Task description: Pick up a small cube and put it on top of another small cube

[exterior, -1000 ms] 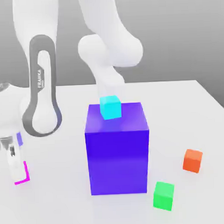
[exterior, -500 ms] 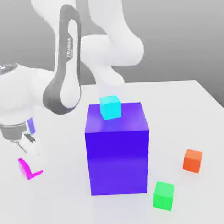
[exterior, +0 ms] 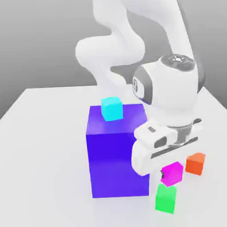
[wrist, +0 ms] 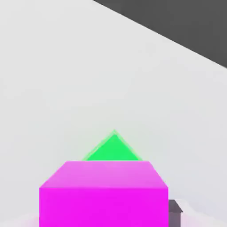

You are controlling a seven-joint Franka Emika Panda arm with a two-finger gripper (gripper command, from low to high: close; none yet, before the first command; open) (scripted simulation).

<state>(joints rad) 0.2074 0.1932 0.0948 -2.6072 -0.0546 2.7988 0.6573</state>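
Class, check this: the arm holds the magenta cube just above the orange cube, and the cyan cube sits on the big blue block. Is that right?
Not quite. The magenta cube hangs just above the green cube, not the orange cube, which stands off to the exterior view's right. The exterior view shows it. The cyan cube does sit on the big blue block.

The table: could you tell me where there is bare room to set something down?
The table is bare on the exterior view's left of the blue block. It is crowded on its right, around the green cube, orange cube and gripper-held magenta cube.
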